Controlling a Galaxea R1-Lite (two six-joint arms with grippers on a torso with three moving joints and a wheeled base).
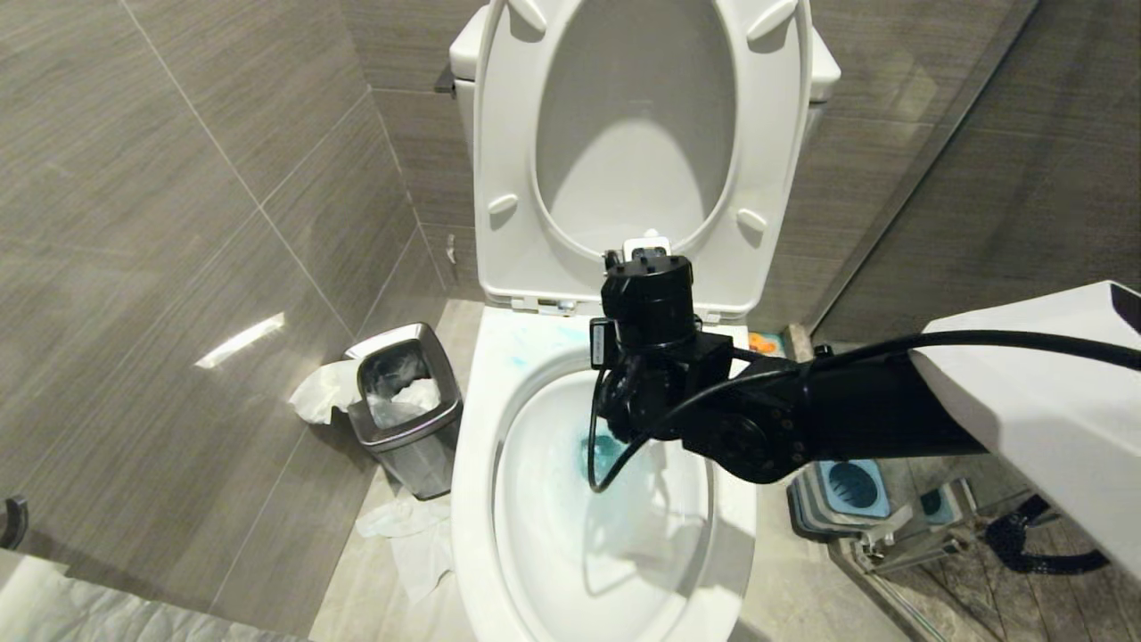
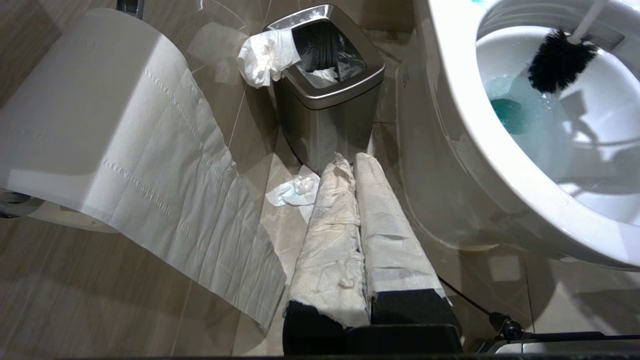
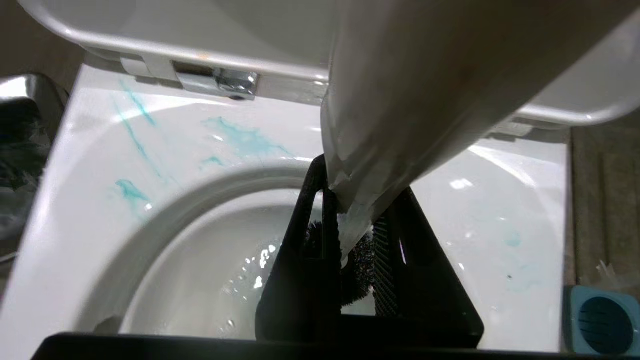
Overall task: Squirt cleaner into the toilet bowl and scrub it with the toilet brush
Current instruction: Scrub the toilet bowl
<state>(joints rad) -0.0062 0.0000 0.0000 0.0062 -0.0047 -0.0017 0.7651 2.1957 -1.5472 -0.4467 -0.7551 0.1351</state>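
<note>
One steel bin (image 1: 406, 406) stands at the left of the toilet bowl (image 1: 472, 499), with crumpled paper (image 1: 319, 392) beside it. The bowl is one glossy white ceramic oval, seat and lid raised. Cleaner (image 3: 240, 137) shows as turquoise streaks on the back rim and a blue tint in the water. One toilet brush (image 2: 557, 60), black bristle head on a pale handle, sits inside the bowl above the water. The right gripper (image 3: 350, 220) appears clamped on the handle. The left gripper (image 2: 357, 225), paper-wrapped, hangs closed and empty beside the bowl. One blue holder (image 1: 851, 486) stands at the right.
</note>
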